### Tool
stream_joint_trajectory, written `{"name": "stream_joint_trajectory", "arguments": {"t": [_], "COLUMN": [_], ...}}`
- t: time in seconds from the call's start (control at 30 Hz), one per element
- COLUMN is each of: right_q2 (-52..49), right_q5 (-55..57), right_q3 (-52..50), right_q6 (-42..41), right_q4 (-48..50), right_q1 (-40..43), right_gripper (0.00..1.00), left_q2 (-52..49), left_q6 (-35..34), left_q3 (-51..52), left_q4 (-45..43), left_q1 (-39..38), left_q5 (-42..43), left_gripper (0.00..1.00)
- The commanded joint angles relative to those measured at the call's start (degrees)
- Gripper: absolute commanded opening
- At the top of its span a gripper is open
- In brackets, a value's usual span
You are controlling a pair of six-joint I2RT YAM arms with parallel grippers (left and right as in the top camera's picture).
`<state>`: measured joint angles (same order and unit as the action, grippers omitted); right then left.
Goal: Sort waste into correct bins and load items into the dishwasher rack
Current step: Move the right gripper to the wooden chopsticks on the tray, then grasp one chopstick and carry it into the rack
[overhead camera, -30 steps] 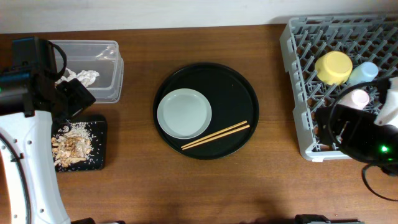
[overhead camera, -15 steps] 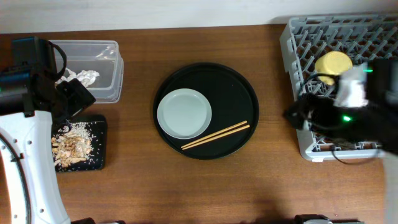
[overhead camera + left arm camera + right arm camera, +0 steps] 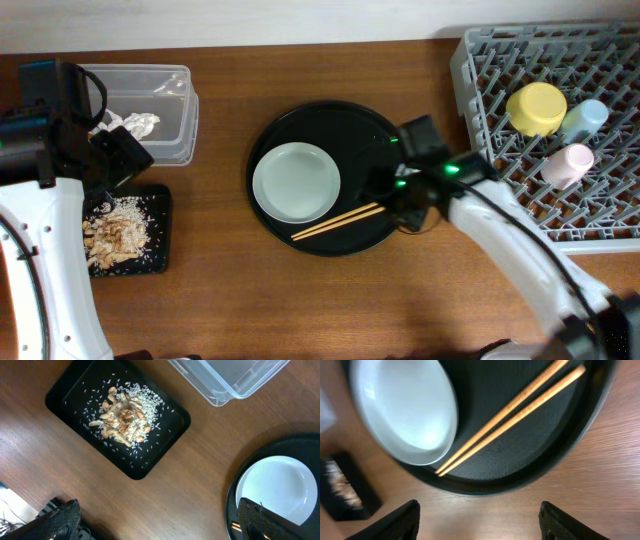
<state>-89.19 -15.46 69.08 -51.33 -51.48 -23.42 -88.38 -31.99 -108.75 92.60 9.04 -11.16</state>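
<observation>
Currently in hand: nothing, with the right tool hanging over the near right part of the round black tray.
Right tool: spread wide and empty. Both fingers show at the lower corners of its wrist view, and the sticks lie untouched beyond them.
Left tool: also spread and empty, hanging beside the flat black tray and the clear tub.
Chopsticks, place: side by side on the round tray and slanted. One end is close against the plate; the other points toward the tray's right edge.
Chopsticks, handling: probably thin, stiff, light wood. They lie low on the tray and are likely to roll or scissor apart under an off-centre pinch.
Where to hold: across both sticks near their middle, clear of the plate, closing crosswise so the pair is pressed together.
Plate: pale and shallow, on the tray's left half. It looks hard, smooth and breakable, and only the rim offers a grip.
Rack: at the right end of the counter, carrying the yellow bowl, light blue cup and pink cup.
Waste: the napkin is in the tub and the food scraps are on the flat tray. I cannot make out any wrapper.
Risk: one stick slipping free, or a finger nudging the plate.
</observation>
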Motion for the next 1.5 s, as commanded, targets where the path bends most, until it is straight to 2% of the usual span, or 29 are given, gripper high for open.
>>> {"name": "stream_joint_trajectory", "arguments": {"t": [0.0, 0.17, 0.3, 0.43, 0.6, 0.73, 0.93, 1.47], "right_q2": [-9.2, -17.0, -17.0, -17.0, -17.1, -17.1, -17.6, -24.2], "right_q5": [2.6, 2.7, 4.3, 9.9, 14.1, 14.2, 14.2, 12.7], "right_q3": [3.8, 4.9, 4.9, 4.8, 3.3, 2.9, 2.8, 2.8], "right_q6": [-5.9, -9.7, -10.3, -16.6, -23.3, -23.3, -25.5, -25.7], "right_q4": [0.3, 3.9, 6.5, 6.3, 6.9, 8.8, 9.3, 13.6], "right_q1": [-2.4, -2.4, -2.4, -2.4, -2.4, -2.4, -2.5, -3.7], "right_gripper": [0.77, 0.77, 0.77, 0.77, 0.69, 0.68, 0.58, 0.58], "left_q2": [0.6, 0.6, 0.6, 0.6, 0.6, 0.6, 0.6, 0.6], "left_q6": [0.1, 0.1, 0.1, 0.1, 0.1, 0.1, 0.1, 0.1], "left_q3": [-0.3, -0.3, -0.3, -0.3, -0.3, -0.3, -0.3, -0.3], "left_q4": [0.1, 0.1, 0.1, 0.1, 0.1, 0.1, 0.1, 0.1], "left_q1": [0.2, 0.2, 0.2, 0.2, 0.2, 0.2, 0.2, 0.2], "left_q5": [-0.3, -0.3, -0.2, -0.3, -0.2, -0.2, -0.2, -0.3], "left_gripper": [0.99, 0.99, 0.99, 0.99, 0.99, 0.99, 0.99, 0.99]}}
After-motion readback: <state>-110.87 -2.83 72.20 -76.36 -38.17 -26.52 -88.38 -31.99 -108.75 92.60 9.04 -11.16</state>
